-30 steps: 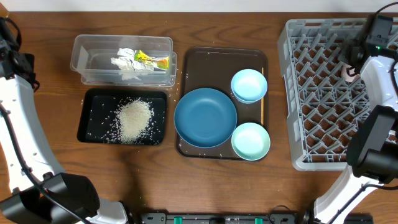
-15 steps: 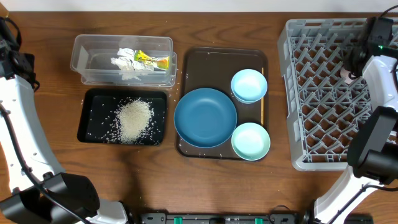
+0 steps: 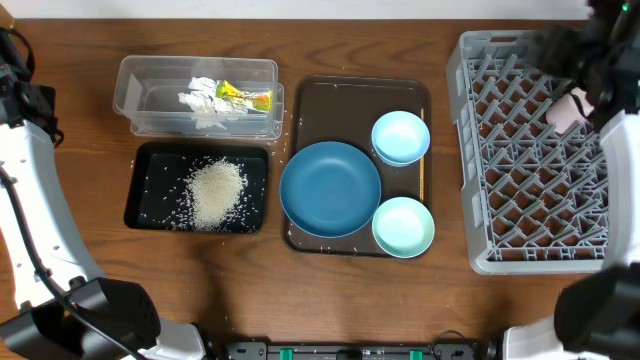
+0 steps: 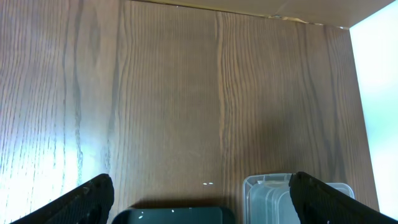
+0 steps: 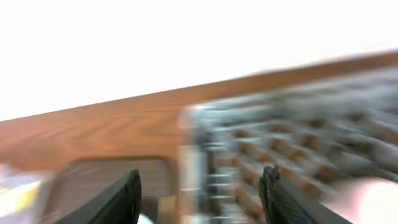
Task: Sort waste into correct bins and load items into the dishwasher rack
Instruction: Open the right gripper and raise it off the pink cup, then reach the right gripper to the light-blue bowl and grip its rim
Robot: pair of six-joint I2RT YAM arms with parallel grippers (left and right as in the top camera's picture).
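The pink cup [image 3: 567, 109] lies in the grey dishwasher rack [image 3: 480, 150] near its far right; it shows as a pink blur [image 5: 375, 200] in the right wrist view. My right gripper [image 5: 199, 198] is open and empty, smeared by motion above the rack's far edge [image 3: 566, 47]. The clear tub [image 3: 130, 92] holds tissue pieces [image 3: 200, 103] and the yellow wrapper [image 3: 245, 97]. Rice [image 3: 215, 193] lies in the black tray [image 3: 145, 160]. The dark-blue dish [image 3: 330, 188], light-blue bowl [image 3: 401, 136] and mint-green bowl [image 3: 403, 226] sit on the brown tray [image 3: 330, 100]. My left gripper [image 4: 199, 202] hangs open over bare table.
A thin pale line along the brown tray's right rim [image 3: 422, 178] looks like chopsticks. The left wrist view shows the black tray's corner [image 4: 174, 215] and the clear tub's corner [image 4: 267, 196] below the fingers. The left arm [image 3: 25, 150] runs down the table's left edge.
My right gripper has opened and let go of the pink cup, which now rests in the rack. The right arm is swinging away toward the rack's far edge. The left arm has not moved.
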